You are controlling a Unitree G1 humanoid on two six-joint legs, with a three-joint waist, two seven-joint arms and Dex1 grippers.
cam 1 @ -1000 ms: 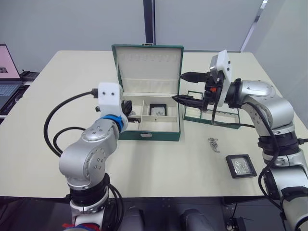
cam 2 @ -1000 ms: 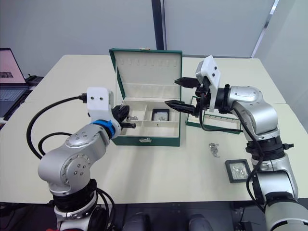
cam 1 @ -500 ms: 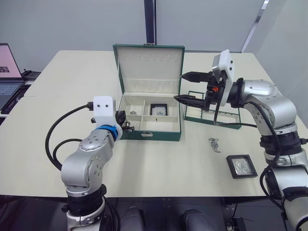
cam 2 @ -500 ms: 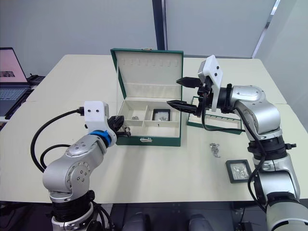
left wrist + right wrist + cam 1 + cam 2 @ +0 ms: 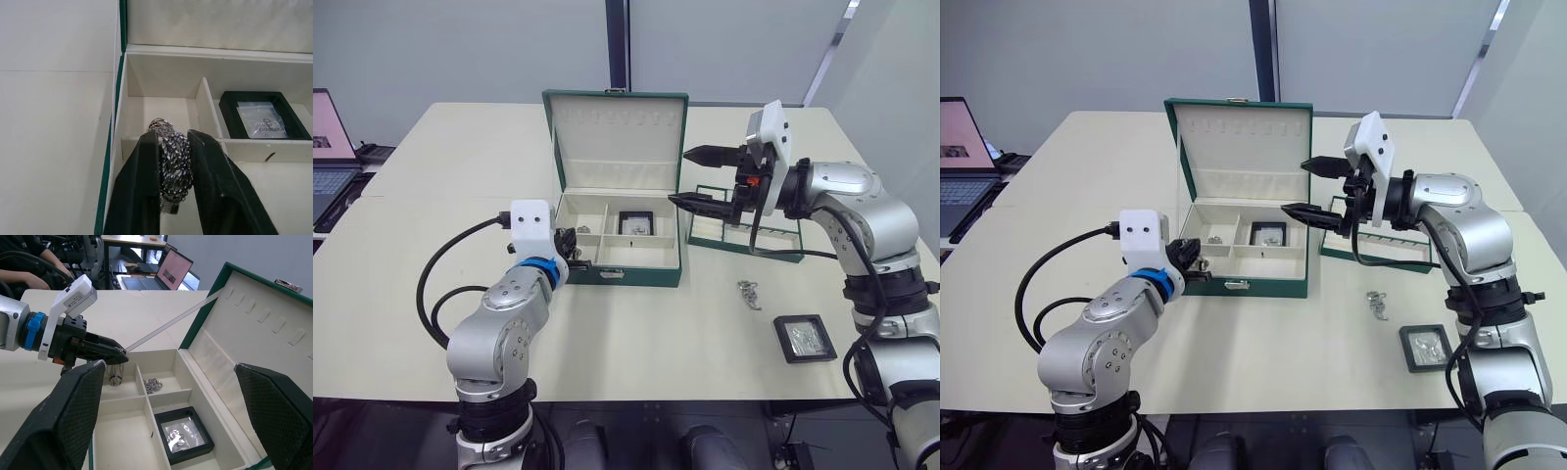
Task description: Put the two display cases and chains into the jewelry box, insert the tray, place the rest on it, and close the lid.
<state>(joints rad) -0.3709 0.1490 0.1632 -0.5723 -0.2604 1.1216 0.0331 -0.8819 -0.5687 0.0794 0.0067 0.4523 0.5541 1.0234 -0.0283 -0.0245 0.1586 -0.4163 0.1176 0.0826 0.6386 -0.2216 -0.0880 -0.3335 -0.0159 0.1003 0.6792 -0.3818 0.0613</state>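
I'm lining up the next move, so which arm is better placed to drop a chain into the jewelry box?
Left. The left hand is shut on a chain at the jewelry box's front-left compartment. The right hand is open and empty, beside the box.

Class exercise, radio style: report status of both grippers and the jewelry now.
Left gripper shut on chain, over jewelry box. Right gripper open, empty. One display case boxed; second on table. Nothing blocking.
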